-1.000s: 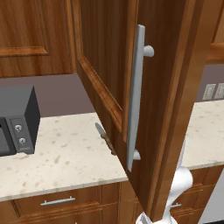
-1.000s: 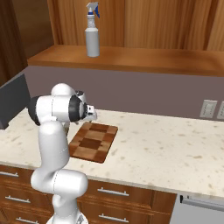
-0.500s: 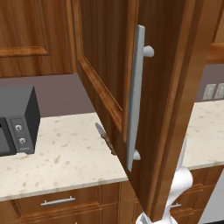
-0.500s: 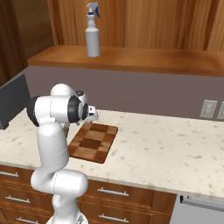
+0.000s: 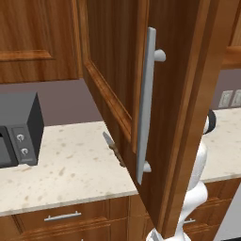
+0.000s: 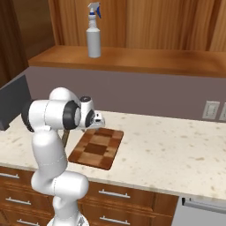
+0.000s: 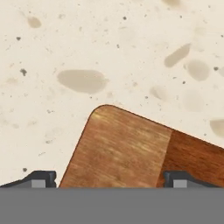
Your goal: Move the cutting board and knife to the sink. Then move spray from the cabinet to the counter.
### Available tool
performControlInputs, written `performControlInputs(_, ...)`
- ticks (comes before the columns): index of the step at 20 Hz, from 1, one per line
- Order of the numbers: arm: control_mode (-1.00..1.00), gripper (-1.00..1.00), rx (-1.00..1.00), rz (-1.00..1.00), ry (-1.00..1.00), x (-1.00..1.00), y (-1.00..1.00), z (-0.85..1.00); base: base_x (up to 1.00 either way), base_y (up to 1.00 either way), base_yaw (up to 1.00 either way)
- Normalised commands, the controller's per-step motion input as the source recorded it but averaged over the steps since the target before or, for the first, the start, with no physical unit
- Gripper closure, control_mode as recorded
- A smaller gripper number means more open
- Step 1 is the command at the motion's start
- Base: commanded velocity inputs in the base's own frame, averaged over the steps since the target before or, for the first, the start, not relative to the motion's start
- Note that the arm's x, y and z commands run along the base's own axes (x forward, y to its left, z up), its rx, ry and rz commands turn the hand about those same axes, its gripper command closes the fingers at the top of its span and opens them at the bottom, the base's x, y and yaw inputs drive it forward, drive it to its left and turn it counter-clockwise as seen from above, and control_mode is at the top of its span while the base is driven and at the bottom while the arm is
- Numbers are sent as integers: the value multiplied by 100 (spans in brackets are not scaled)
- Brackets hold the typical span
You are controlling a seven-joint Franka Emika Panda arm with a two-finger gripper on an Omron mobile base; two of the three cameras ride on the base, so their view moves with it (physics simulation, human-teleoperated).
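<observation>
Over the counter (image 7: 109, 52), your claw (image 7: 109, 178), spread wide and down low, is pushing a rounded corner of the cutting board (image 7: 131, 148); centre that edge between the tips before closing.

1. The rendered kitchen was evenly and softly lit, bright without harsh contrast; no lamp or window showed.
2. The beige speckled stone counter (image 6: 176, 150) read pale and slightly washed out, nearly overexposed in the hand view.
3. The open reddish-brown wooden cabinet door (image 5: 174, 94) looked darker on its inner face, and its long silver bar handle (image 5: 146, 103) carried a soft highlight, not sharp glare.
4. Shadows were faint: only a thin dark edge lay under the patchwork wooden cutting board (image 6: 97, 148).
5. All views were soft and low in detail, with mild pixelation; the close board corner (image 7: 127, 148) appeared blurred. Straight lines stayed straight at the edges.
</observation>
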Motion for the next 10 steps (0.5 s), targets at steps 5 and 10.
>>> performControlInputs(5, -100, -100, 0, 0, 2, -100, -85, -71, 0, 0, 0)
performControlInputs(10, -100, -100, 0, 0, 5, -100, -99, -75, 0, 0, 0)
